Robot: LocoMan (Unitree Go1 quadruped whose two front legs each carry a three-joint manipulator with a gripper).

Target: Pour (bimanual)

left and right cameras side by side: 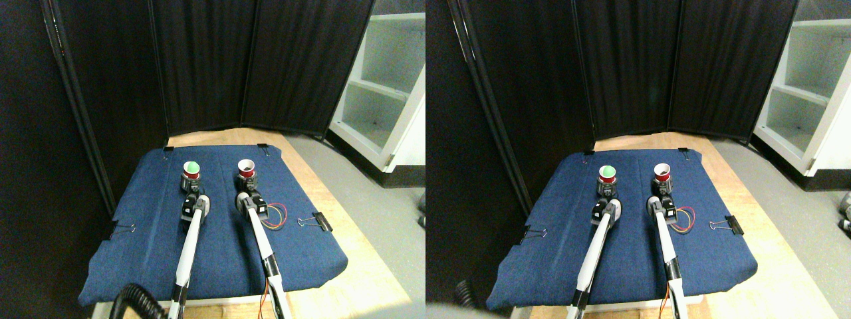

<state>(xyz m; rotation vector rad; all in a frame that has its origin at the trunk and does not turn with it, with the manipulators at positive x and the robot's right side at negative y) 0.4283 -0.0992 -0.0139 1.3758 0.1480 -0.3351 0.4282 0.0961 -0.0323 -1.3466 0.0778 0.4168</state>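
While two small round red cups stand upright on the blue cloth (219, 252) over the wooden bench (346, 219), the left end effector (191, 184) grips the green-filled cup (191, 170) at 11 o'clock, and the right end effector (246, 183) grips the white-lined cup (246, 167) at 1 o'clock.

Two red cups (191, 171) (246, 169), one green inside, on plain blue cloth (219, 252).
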